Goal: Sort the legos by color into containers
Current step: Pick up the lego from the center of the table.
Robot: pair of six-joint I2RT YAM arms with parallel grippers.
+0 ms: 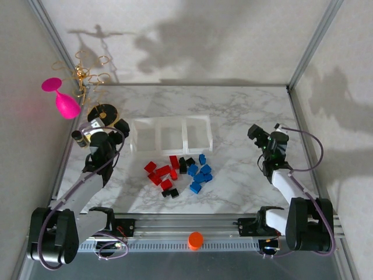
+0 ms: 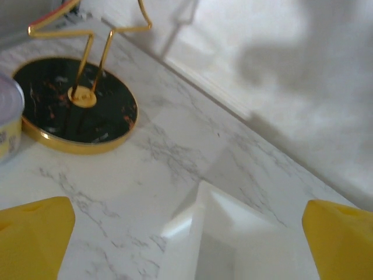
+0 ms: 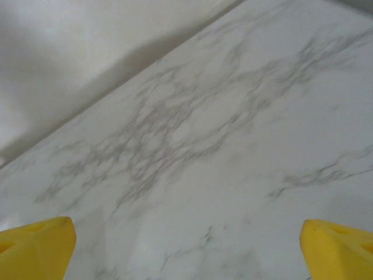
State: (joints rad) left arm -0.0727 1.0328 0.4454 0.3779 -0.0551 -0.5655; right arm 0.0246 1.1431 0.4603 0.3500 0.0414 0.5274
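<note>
The legos lie in a loose pile at the table's middle in the top view: red ones (image 1: pixel 158 173) on the left, black ones (image 1: pixel 185 164) in between, blue ones (image 1: pixel 200 174) on the right. Just behind them stand the containers (image 1: pixel 171 135), three clear trays in a row, with nothing visible inside. My left gripper (image 1: pixel 118 130) hovers open beside the row's left end. In the left wrist view a tray corner (image 2: pixel 224 230) shows between its yellow fingertips (image 2: pixel 32 239). My right gripper (image 1: pixel 257 132) is open over bare marble right of the trays, and its wrist view shows nothing between its fingers (image 3: pixel 35 248).
A black-and-gold round disc (image 1: pixel 104 112) (image 2: pixel 76 108) with a gold wire stand sits behind the left gripper, with a pink goblet (image 1: pixel 64 102) further left. A small can (image 2: pixel 9 122) stands by the disc. An orange cap (image 1: pixel 195 240) rests on the near rail.
</note>
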